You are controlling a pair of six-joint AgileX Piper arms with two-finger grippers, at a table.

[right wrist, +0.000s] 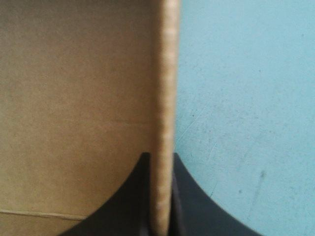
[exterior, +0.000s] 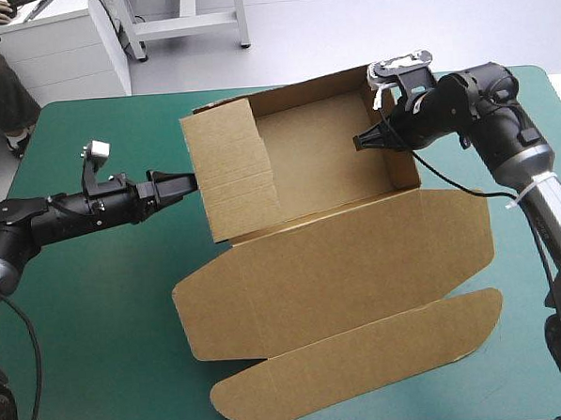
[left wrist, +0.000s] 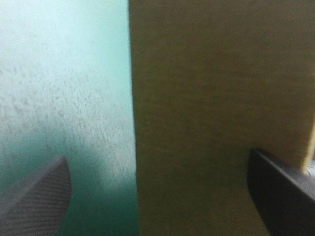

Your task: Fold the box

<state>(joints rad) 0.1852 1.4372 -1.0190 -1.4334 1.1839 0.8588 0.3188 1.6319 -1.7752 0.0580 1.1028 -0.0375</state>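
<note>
The brown box [exterior: 325, 170] stands as an open tray at the middle of the table. Its left and right walls are raised, and its lid [exterior: 359, 262] lies flat toward the front with a rounded flap [exterior: 364, 361] beyond it. My left gripper [exterior: 187, 184] meets the outer face of the left wall. In the left wrist view it is open [left wrist: 157, 156], with the wall's board [left wrist: 211, 98] across the gap. My right gripper [exterior: 363, 140] reaches in over the right wall. Its fingers [right wrist: 160, 164] are shut on that wall's edge [right wrist: 165, 73].
The teal-green cover [exterior: 97, 304] shows bare to the left of the box and under the left arm. The lid's rounded flap reaches close to the table's front edge. The box's back wall [exterior: 284, 92] stands near the far edge.
</note>
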